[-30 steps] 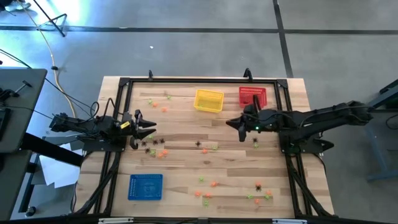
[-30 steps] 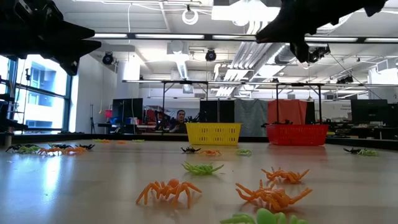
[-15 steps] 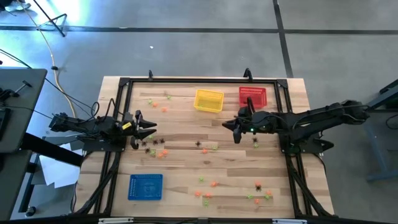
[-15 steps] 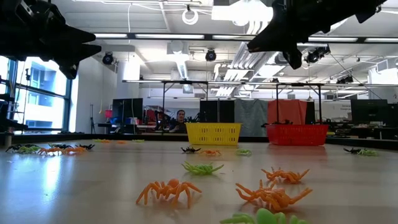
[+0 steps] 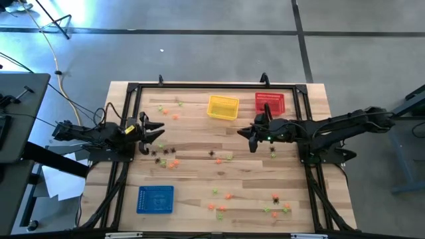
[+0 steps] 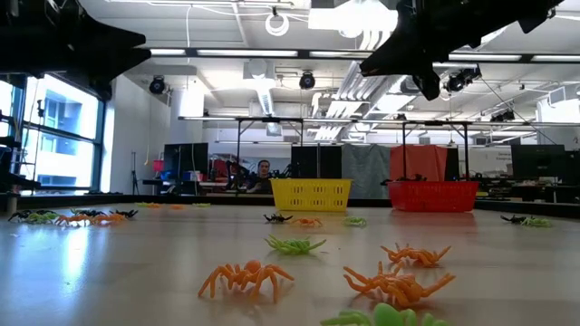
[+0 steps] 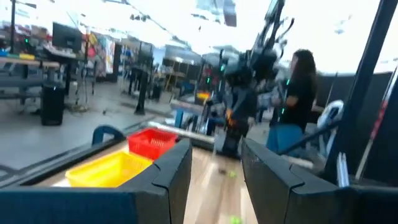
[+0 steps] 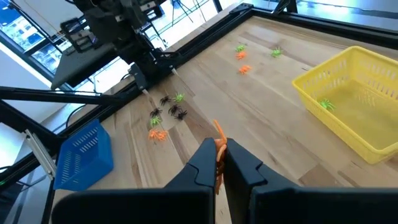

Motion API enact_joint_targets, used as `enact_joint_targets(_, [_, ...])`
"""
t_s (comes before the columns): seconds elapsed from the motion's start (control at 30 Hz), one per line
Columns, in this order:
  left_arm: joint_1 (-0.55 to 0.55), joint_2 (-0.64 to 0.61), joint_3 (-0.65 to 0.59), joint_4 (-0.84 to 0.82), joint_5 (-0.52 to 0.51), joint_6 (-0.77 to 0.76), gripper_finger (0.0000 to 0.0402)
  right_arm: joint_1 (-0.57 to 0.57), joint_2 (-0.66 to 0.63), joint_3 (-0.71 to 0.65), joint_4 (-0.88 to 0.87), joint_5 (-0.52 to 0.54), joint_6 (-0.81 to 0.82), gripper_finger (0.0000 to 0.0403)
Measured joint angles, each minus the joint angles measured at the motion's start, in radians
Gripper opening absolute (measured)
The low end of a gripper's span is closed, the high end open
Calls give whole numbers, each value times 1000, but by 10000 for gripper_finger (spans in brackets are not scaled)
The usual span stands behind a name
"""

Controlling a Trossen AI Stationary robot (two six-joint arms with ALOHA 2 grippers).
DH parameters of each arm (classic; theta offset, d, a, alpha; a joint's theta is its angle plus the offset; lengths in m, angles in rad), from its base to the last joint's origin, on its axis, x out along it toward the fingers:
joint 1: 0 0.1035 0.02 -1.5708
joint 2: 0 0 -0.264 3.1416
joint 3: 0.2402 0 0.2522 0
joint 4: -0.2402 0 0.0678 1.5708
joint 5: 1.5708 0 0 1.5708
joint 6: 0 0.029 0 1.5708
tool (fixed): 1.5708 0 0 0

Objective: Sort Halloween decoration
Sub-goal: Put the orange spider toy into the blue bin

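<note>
The Halloween decoration is many tiny orange, light green and black spiders scattered flat on the wooden table [image 5: 199,176]. One cluster [image 5: 163,155] lies near the left arm, and others lie at the middle [image 5: 220,156] and near right [image 5: 275,202]. My right gripper [image 5: 247,135] hovers over the table's middle, in front of the red basket [image 5: 269,103], and is shut on an orange spider [image 8: 218,151]. At the table's left, my left gripper [image 7: 214,180] stands open above the cluster, pointing slightly upward with nothing between its fingers. My right gripper pinches the orange spider [image 8: 217,163] between its two fingertips. The spider's legs [image 8: 217,129] stick out past the tips. The fingers slant downward toward the table's left. The spider is lifted clear of the table.
A yellow basket [image 5: 223,107] with a green spider [image 8: 324,104] inside stands at the far middle, next to the red one. A blue basket [image 5: 155,199] lies near left. A black frame [image 5: 133,86] rims the table. A person [image 7: 298,93] stands beyond it.
My left gripper has tipped its fingers upward and turned a little at the wrist, staying open over the cluster at the table's left. The orange spider stays pinched in my right gripper.
</note>
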Motion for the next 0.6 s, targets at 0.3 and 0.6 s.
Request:
enact_joint_targets(0.3, [0, 0, 0, 131, -9, -165, 129, 0, 0, 0, -3, 1, 11, 3])
enact_joint_targets(0.6, [0, 125, 0, 161, 7, -331, 129, 0, 0, 0, -1, 1, 26, 3])
